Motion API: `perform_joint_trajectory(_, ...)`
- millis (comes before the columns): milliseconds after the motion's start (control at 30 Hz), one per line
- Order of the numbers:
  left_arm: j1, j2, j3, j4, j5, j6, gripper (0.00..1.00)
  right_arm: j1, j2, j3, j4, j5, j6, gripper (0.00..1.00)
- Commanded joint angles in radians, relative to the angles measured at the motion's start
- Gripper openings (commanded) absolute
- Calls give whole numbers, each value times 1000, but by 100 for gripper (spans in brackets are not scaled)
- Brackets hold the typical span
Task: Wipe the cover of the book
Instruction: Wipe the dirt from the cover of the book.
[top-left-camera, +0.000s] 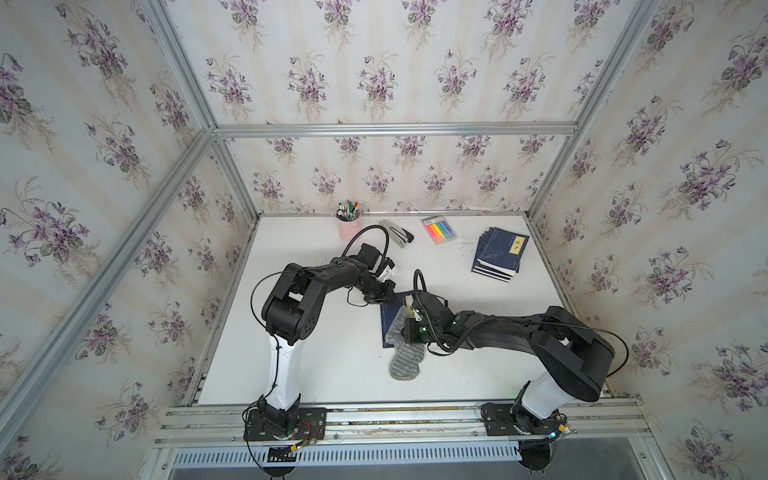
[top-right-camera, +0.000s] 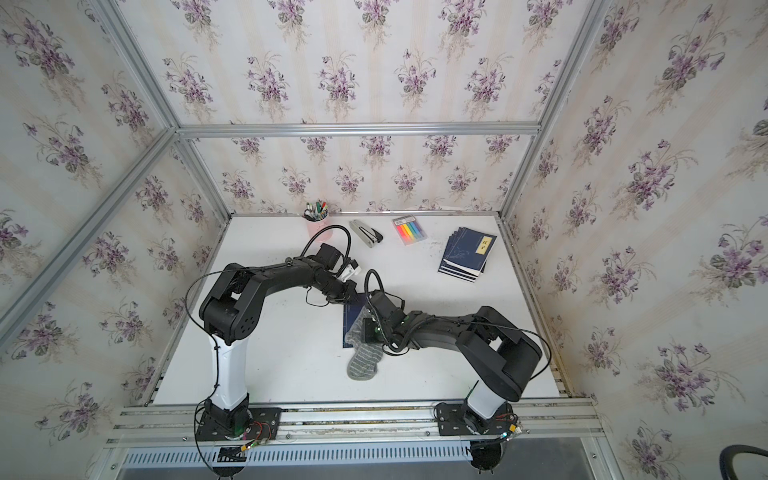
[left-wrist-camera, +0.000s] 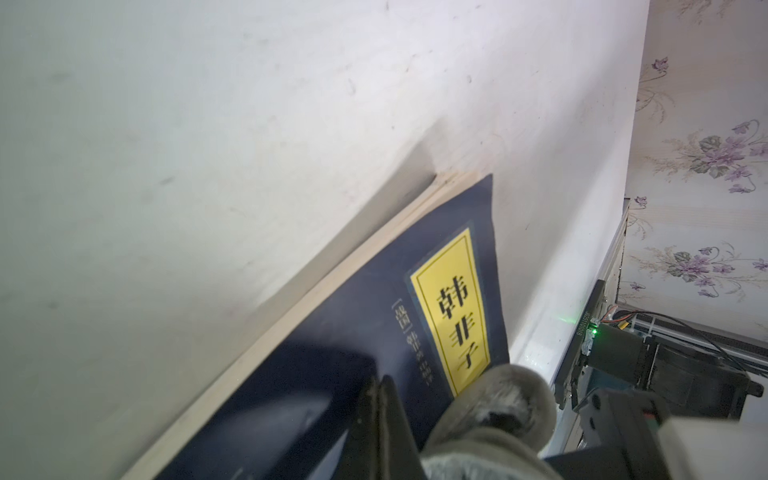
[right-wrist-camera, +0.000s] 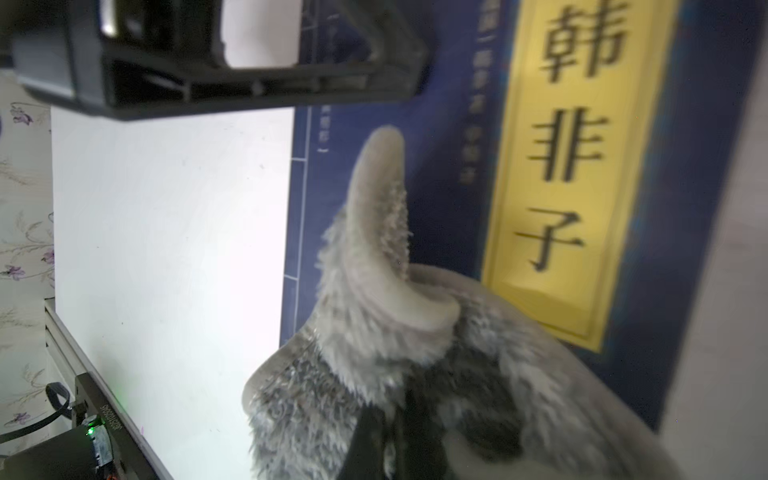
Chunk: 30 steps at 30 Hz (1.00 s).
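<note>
The book (top-left-camera: 390, 311) (top-right-camera: 352, 318) lies flat near the middle of the white tabletop (top-left-camera: 311, 353) (top-right-camera: 270, 357). It is dark blue, with a yellow title strip running down its cover. A grey fuzzy cloth (top-left-camera: 402, 361) (top-right-camera: 362, 365) is draped over the right part of that cover and trails off the book's near edge onto the tabletop.

The right arm (top-left-camera: 519, 328) reaches in from the right. Its jaws are pinching a bunched fold of the cloth, which the right wrist view shows rising in a soft ridge (right-wrist-camera: 374, 257) just beside the yellow strip. The left arm (top-left-camera: 316, 282) comes in from the left, and its jaws are pressed together with nothing between them. Their tip is down on the book's far left corner, right at the cover, and in the left wrist view the cloth (left-wrist-camera: 494, 415) sits just beside them.

Along the far edge, well apart from the book, stand a pink cup of pens (top-left-camera: 348, 230), a stapler (top-left-camera: 397, 235) and a pack of rainbow-coloured strips (top-left-camera: 439, 230). Farther right is a fanned stack of blue books (top-left-camera: 500, 253) (top-right-camera: 467, 251).
</note>
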Motion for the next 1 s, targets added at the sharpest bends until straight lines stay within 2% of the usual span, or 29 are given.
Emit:
perform_joint_trajectory(0,-2,24,-13,-72,-181,13,0,-2,-10,7,-82,28,-13,0)
perform_joint_trajectory(267,1,27,-12,-76,-183,14,0,115,162,186,-36,-49,-15,0)
perform_joint_trajectory(367,4,29,-13,-76,-185,14,0,118,197,212,-27,-53,-12,0)
perform_joint_trajectory(567,9,31,-13,-76,-184,15,0,-9,111,104,6,-34,-8,0)
perform_joint_trajectory(733,12,43,-7,-79,-185,16,0,-121,32,72,-11,-47,-67,0)
perform_joint_trajectory(967,26,18,-29,-55,-188,11,0,-184,145,197,-25,-84,-130,0)
